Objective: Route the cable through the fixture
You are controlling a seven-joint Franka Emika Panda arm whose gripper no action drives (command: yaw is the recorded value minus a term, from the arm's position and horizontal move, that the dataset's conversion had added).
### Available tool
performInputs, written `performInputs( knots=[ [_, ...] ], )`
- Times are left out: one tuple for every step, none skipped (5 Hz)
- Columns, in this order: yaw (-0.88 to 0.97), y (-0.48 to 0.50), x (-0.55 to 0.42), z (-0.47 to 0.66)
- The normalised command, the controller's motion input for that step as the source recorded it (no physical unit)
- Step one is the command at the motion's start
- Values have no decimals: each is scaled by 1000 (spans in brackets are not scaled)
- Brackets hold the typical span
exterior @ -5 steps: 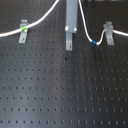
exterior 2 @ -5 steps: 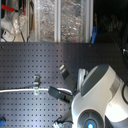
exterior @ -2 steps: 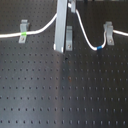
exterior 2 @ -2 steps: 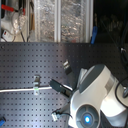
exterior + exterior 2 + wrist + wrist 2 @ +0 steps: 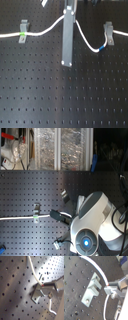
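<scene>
The perforated black table [image 5: 60, 100] carries everything; the claw [image 5: 111, 289] is pinched narrow on the white cable [image 5: 47, 31], which in the first exterior view sags from the green-banded clip toward the first exterior view's right; the forked clip [image 5: 91, 291] sits just beside the grasp.

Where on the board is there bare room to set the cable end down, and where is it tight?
In the first exterior view, the whole near stretch of board below the cable is bare. It is crowded along the far row: the left clip, the gripper finger and the right clip, with the cable strung between them.
</scene>
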Motion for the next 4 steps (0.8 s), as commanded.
performInputs(
  knots=[
    [-157,195,25,-47],
    [111,18,-140,1],
    [0,7,-62,0],
    [0,68,-540,43]
  ],
)
